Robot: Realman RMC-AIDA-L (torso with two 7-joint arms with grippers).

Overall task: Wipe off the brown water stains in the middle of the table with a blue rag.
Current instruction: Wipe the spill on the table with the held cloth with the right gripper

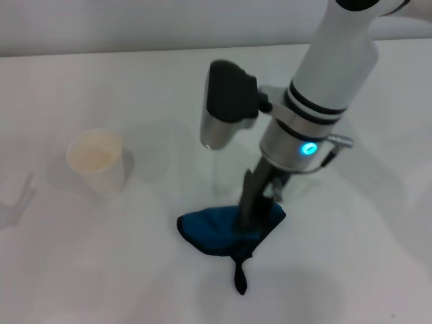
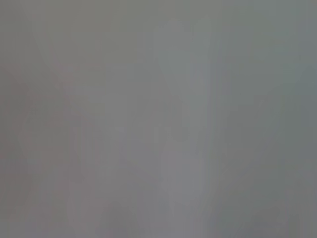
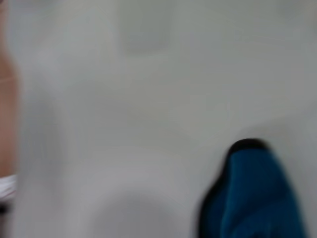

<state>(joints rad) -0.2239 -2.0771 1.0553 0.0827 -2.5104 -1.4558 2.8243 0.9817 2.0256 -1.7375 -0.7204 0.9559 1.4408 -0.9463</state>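
The blue rag (image 1: 216, 233) lies bunched on the white worktop (image 1: 351, 256), directly under the right end effector (image 1: 251, 219), whose dark fingers (image 1: 246, 202) come down into the cloth near its middle. Folds of the rag hide the fingertips, so I cannot tell how far apart they are or whether they pinch the fabric or only press on it. The cloth is crumpled into a rough oval with a black edge, and its short black loop tab (image 1: 239, 277) sticks out flat on the worktop on the near side of the end effector, toward the robot. In the right wrist view one blue corner of the rag (image 3: 257, 193) with its dark border shows against the pale surface; that arm's own fingers do not appear there.

One container is in sight: a single white paper cup (image 1: 96, 160), standing upright and well apart from the end effector, off to the robot's left of it. Its open mouth shows a pale, cream-toned inside; whether any liquid sits in it cannot be made out.

By count: one rag, one cup, one arm over the worktop. No brown stain can be made out on the bare surface around the rag; anything beneath the cloth is covered.

The left end effector is not visible in the head view, and the left wrist view gives only a blank grey field.
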